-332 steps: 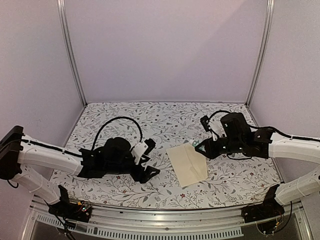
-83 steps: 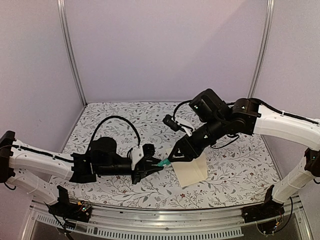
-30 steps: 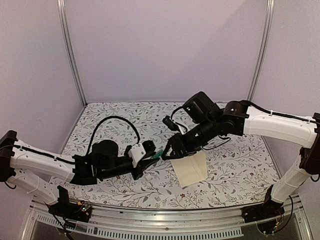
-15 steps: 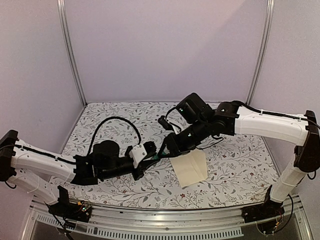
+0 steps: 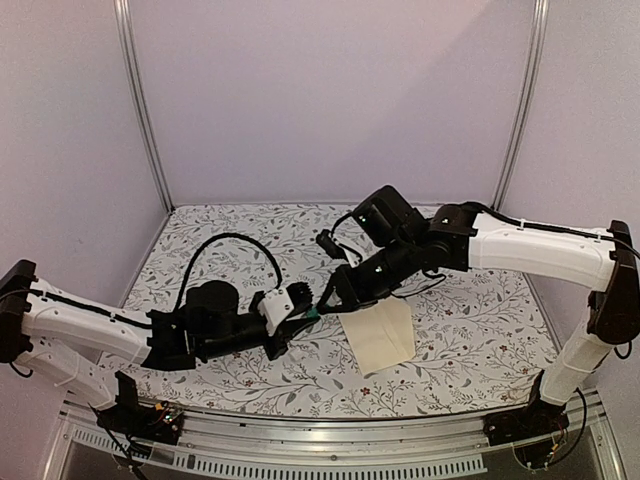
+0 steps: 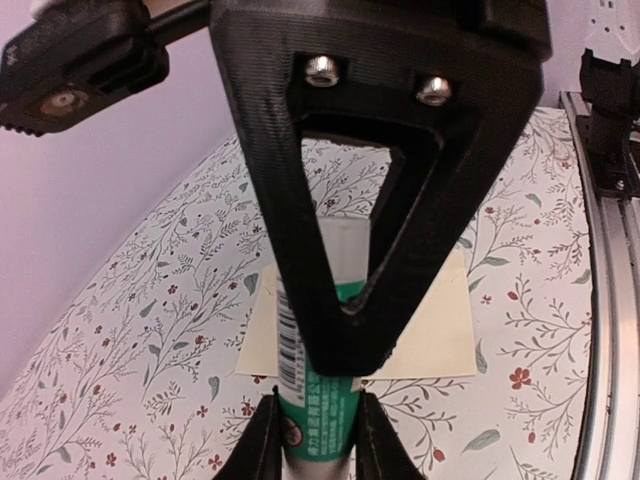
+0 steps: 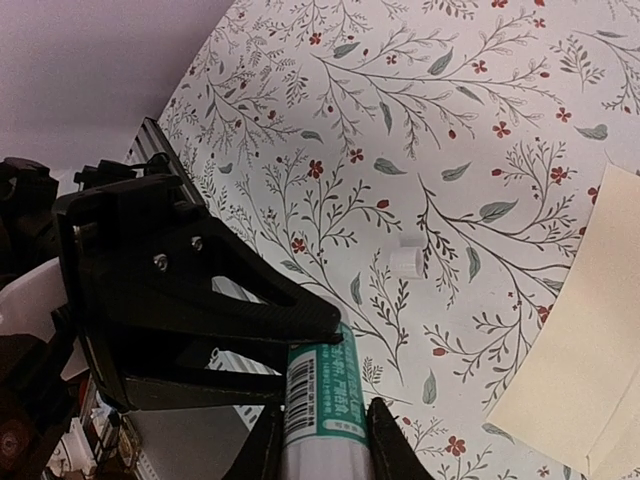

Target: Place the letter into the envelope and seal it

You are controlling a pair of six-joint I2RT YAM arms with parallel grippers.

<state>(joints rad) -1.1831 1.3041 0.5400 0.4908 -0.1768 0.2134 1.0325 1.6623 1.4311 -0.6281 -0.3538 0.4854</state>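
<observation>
The cream envelope (image 5: 380, 335) lies flat on the floral table, and it also shows in the left wrist view (image 6: 440, 330) and the right wrist view (image 7: 590, 370). The letter is out of view. A green-and-white glue stick (image 5: 312, 312) hangs in the air just left of the envelope, gripped from both ends. My left gripper (image 6: 316, 420) is shut on one end of the glue stick (image 6: 318, 430). My right gripper (image 7: 322, 415) is shut on the other end of the glue stick (image 7: 320, 395). The two grippers meet tip to tip (image 5: 318, 306).
A small white cap (image 7: 406, 262) stands on the table left of the envelope. The aluminium frame rail (image 5: 300, 430) runs along the near edge. Purple walls enclose the back and sides.
My right gripper has closed its fingers onto the glue stick that the left gripper holds. The right arm moved left and up; the left arm rose too.
</observation>
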